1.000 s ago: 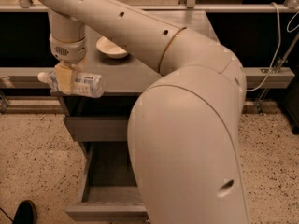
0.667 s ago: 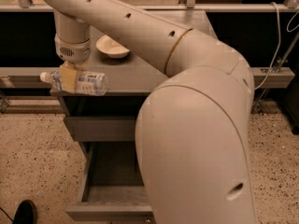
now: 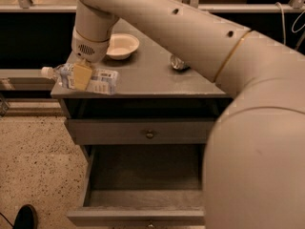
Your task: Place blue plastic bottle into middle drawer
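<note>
Gripper is at the front-left corner of the bench, clamped across the middle of the blue plastic bottle. The bottle lies sideways, cap pointing left past the bench edge. A mid-body grip should keep it balanced for the carry; can't tell if it's clear of the surface or resting on it. White bowl sits behind, apart from the grasp. Middle drawer is pulled out below and to the right, with its floor bare and ready to receive — the bottle isn't over it yet. Can sits further right on the bench, well clear. Next move, I'd guess: out past the front edge, then down.
</note>
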Robot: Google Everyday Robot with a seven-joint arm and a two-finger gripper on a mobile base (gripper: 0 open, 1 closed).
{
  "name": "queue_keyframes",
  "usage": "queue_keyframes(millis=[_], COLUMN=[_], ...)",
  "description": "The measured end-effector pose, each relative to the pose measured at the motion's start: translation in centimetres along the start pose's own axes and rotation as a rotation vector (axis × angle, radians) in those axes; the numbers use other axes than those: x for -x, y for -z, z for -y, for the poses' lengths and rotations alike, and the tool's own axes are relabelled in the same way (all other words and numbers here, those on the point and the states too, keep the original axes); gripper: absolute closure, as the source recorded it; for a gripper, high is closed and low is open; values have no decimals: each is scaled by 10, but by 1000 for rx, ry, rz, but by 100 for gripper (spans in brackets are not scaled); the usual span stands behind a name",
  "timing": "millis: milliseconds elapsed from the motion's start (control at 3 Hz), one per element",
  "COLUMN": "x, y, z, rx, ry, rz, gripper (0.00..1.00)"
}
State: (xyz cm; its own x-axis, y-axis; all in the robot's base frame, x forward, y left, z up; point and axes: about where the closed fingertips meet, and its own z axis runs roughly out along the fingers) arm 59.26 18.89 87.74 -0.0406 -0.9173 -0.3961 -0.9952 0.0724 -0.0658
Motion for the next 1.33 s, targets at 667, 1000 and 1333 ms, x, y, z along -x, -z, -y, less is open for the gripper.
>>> queue_keyframes(millis=[667,1000,1333], x=[-73,-70,-85], y=[-8,-6,-44], z=[-82,-79,-100], rx=[90,83,102], ry=[233,241,320], rz=[94,91,127], gripper=[100,100,100])
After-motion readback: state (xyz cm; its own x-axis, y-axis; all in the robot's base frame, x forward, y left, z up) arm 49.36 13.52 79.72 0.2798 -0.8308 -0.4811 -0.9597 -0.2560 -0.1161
